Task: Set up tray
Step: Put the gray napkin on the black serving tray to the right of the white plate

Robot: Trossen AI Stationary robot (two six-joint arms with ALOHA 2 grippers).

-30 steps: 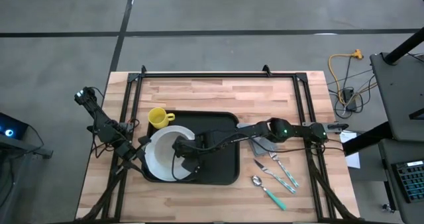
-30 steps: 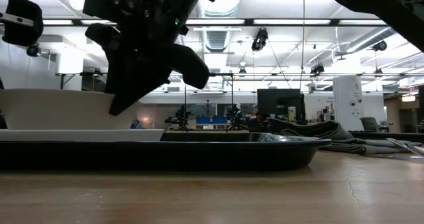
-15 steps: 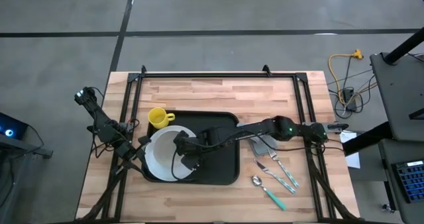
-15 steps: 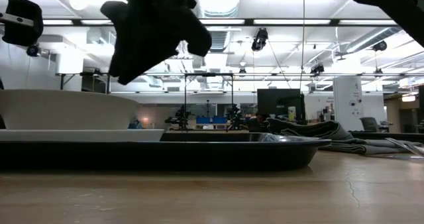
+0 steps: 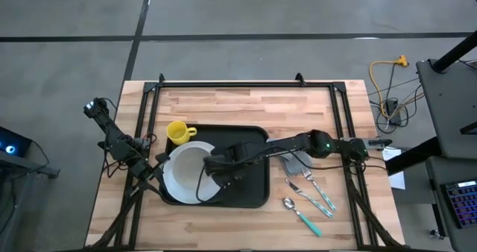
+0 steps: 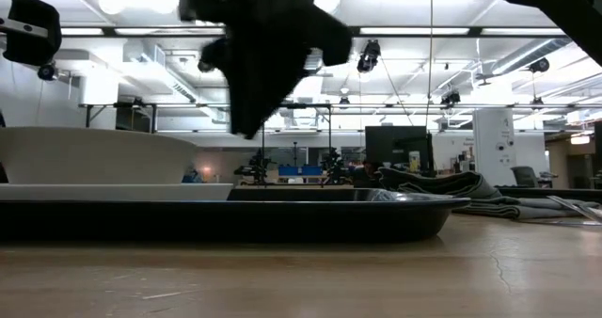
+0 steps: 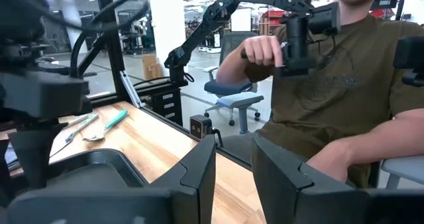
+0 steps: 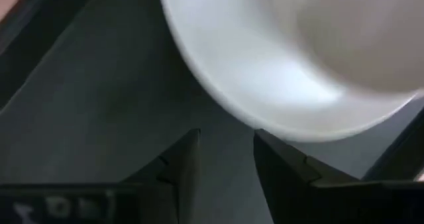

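Observation:
The black tray [image 5: 250,189] lies at the table's middle. A white bowl [image 6: 89,153] stands on a white plate [image 6: 113,192] at the tray's left end; they show from above in the high view [image 5: 182,179]. My right gripper [image 5: 218,167] hangs open and empty above the tray, just right of the bowl; its wrist view [image 8: 225,159] shows the bowl's rim [image 8: 265,111] ahead of the fingers. My left gripper [image 7: 233,171] is open and empty, and waits at the table's left edge [image 5: 149,162].
A yellow mug [image 5: 177,131] stands in the tray's far left corner. A grey cloth [image 5: 297,162] and teal-handled cutlery [image 5: 309,200] lie right of the tray. A seated person [image 7: 318,85] is beyond the table's edge.
My right gripper has risen from the bowl's rim and moved toward the table's right edge, and is now above the tray's middle. The bowl and plate have stayed where they were.

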